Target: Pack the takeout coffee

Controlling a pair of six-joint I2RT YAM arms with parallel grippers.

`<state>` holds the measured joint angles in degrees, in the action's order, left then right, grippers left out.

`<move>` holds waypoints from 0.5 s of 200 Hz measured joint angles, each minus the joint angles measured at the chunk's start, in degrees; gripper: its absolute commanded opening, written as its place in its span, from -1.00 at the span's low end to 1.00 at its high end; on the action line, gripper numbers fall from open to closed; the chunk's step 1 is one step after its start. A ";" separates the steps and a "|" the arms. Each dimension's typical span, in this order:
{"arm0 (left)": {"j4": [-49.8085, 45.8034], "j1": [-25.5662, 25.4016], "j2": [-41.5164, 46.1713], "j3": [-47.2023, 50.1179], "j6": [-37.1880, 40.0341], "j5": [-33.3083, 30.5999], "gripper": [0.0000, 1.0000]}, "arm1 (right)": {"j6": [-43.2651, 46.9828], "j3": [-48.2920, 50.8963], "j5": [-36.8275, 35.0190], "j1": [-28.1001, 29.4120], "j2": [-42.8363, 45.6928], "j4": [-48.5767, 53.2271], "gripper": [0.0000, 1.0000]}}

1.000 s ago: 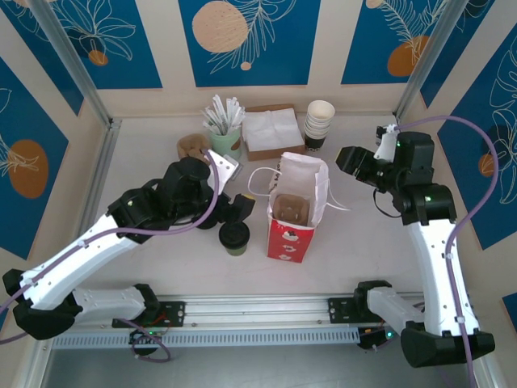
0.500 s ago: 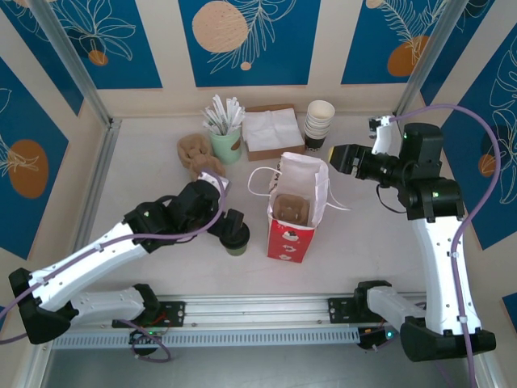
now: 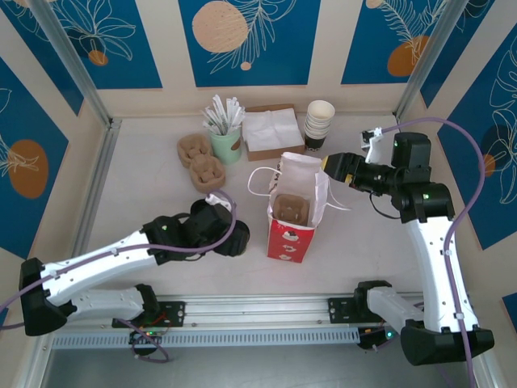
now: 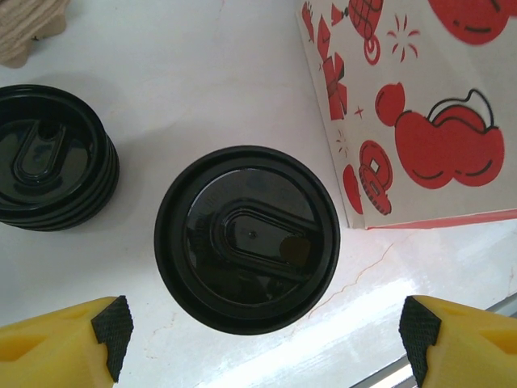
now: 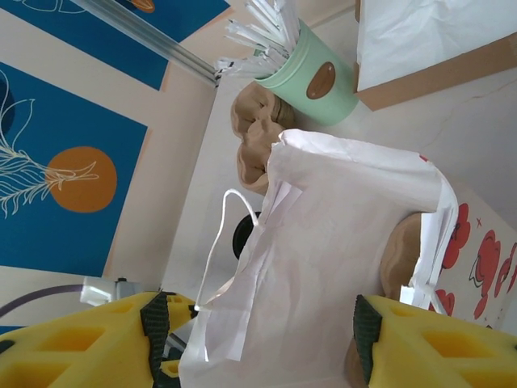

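Left wrist view: my left gripper (image 4: 266,327) hangs wide open above the takeout coffee (image 4: 246,238), which stands on the table (image 4: 202,48) just beside the red-and-white bag (image 4: 420,121). My right gripper (image 5: 260,323) straddles the bag's white rim, jaws apart.

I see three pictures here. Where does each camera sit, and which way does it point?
Top external: above and behind the arms, looking down on the table; both arms show, left gripper and right gripper included.
Left wrist: on the left arm, facing straight down at the takeout coffee; its yellow fingers at the bottom corners.
Right wrist: on the right arm, aimed at the open top of the red-and-white bag; yellow fingers below.
Shared: all three see that bag.
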<state>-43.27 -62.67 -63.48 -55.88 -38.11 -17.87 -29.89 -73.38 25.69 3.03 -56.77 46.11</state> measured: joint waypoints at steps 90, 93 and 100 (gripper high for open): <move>-1.44 -0.63 -9.01 -3.08 -0.66 -3.72 0.74 | -1.86 1.92 0.76 0.70 0.28 -1.97 0.30; -1.44 -0.63 -9.18 -3.26 -0.70 -3.78 0.74 | -1.86 1.92 0.76 0.72 0.31 -1.97 0.31; -1.53 -0.63 -9.51 -3.67 -0.81 -3.87 0.73 | -1.88 1.92 0.85 0.76 0.31 -1.97 0.31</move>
<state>-44.80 -63.31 -72.99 -59.55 -38.92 -21.74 -31.77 -71.46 26.55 3.79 -56.47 44.14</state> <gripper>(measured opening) 0.870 0.652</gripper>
